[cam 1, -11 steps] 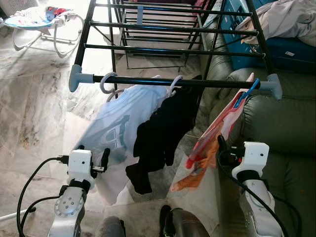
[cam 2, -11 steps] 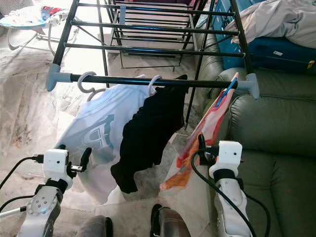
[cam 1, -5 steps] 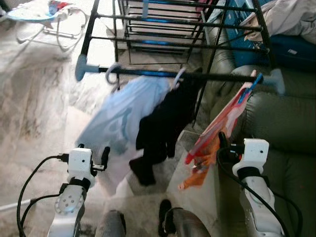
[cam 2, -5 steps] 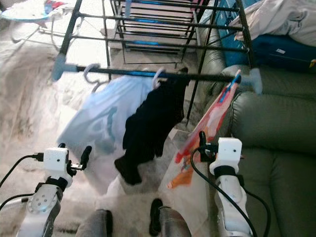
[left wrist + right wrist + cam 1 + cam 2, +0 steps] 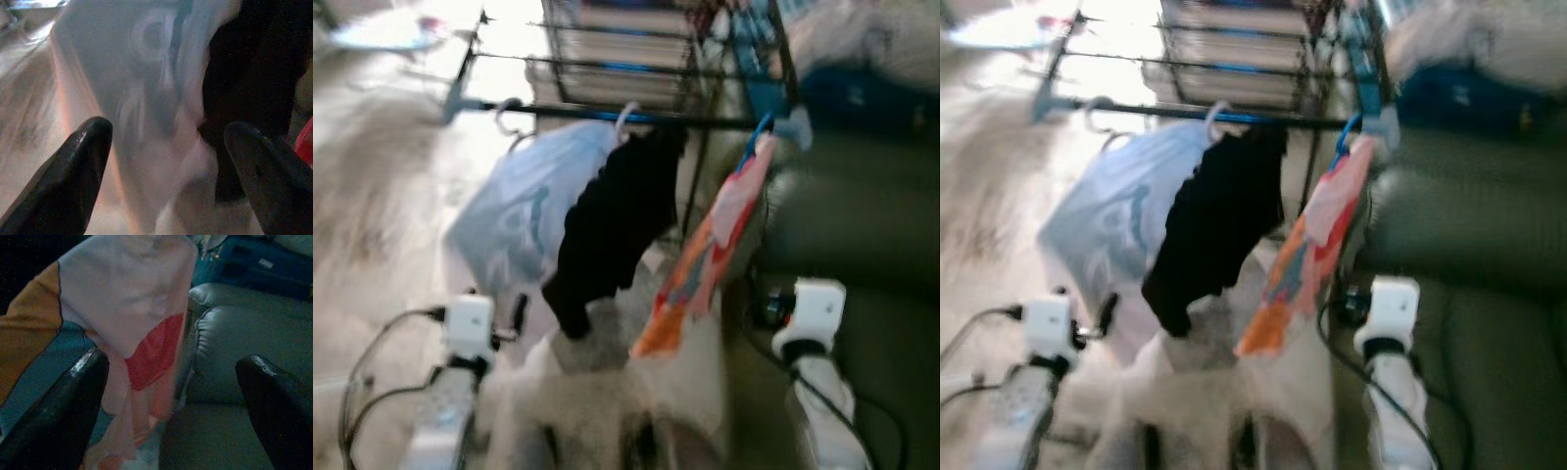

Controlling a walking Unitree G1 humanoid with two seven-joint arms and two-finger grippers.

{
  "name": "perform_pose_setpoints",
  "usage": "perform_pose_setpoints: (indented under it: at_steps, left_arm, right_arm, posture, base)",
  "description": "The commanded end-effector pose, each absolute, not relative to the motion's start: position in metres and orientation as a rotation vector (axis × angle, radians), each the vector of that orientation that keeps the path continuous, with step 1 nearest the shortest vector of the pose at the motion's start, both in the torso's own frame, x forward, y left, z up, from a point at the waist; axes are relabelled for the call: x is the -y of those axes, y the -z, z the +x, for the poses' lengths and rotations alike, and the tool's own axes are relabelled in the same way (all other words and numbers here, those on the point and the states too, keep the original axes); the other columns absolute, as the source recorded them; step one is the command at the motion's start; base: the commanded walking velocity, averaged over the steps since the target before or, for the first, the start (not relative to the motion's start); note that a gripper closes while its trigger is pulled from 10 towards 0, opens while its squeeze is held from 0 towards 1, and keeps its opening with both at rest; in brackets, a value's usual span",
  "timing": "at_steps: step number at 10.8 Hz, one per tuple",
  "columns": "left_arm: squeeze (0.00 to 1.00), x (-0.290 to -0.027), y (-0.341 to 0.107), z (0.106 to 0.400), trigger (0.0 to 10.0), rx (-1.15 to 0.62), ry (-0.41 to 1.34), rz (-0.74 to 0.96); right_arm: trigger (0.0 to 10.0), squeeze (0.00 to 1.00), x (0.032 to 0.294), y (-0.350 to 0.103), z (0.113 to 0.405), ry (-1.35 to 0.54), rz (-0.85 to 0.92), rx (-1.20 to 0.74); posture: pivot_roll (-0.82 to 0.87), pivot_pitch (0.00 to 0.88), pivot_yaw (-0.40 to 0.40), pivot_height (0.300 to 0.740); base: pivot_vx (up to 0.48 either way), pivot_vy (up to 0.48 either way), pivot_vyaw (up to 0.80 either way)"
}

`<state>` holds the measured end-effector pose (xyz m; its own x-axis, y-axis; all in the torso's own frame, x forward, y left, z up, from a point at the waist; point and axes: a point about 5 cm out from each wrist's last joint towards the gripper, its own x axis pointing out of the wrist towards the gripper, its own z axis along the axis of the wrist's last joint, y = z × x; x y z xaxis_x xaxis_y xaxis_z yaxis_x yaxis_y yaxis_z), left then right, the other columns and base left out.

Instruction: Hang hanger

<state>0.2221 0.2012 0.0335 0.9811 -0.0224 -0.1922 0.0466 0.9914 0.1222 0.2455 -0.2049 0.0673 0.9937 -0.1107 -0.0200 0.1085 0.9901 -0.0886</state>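
You've got a green sofa point(image 5: 862, 235) on the right — blurred — with a blue case point(image 5: 254, 264) and pale cloth point(image 5: 862, 39) atop.

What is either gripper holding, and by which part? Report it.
Nothing. The left gripper and right gripper are both open and empty; the clothes hang on the rack.
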Motion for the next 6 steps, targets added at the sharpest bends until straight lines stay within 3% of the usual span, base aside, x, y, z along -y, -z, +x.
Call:
perform_pose_setpoints:
  at_steps: [1, 5, 6]
  left_arm:
    - [0.00, -0.1981, -0.0322, 0.2214, 10.0, -0.199, 0.048, 0.128]
    - [0.00, -0.2021, -0.0311, 0.2250, 10.0, -0.229, 0.041, 0.071]
    - [0.00, -0.1998, -0.0313, 0.2251, 10.0, -0.231, 0.072, 0.046]
  right_arm:
    - [10.0, 0.00, 0.2097, -0.0616, 0.2388, 0.131, -0.087, -0.049]
    - [10.0, 0.00, 0.2093, -0.0611, 0.2413, 0.128, -0.091, -0.051]
    - [10.0, 0.00, 0.2091, -0.0611, 0.2425, 0.131, -0.092, -0.051]
  posture:
    - [0.02, 0.145, -0.036, 0.740]
    - [0.02, 0.146, -0.041, 0.740]
    - [0.02, 0.147, -0.039, 0.740]
  base:
    - [-0.281, 0.000, 0.00]
    - [0.000, 0.000, 0.00]
    - [0.000, 0.480, 0.00]
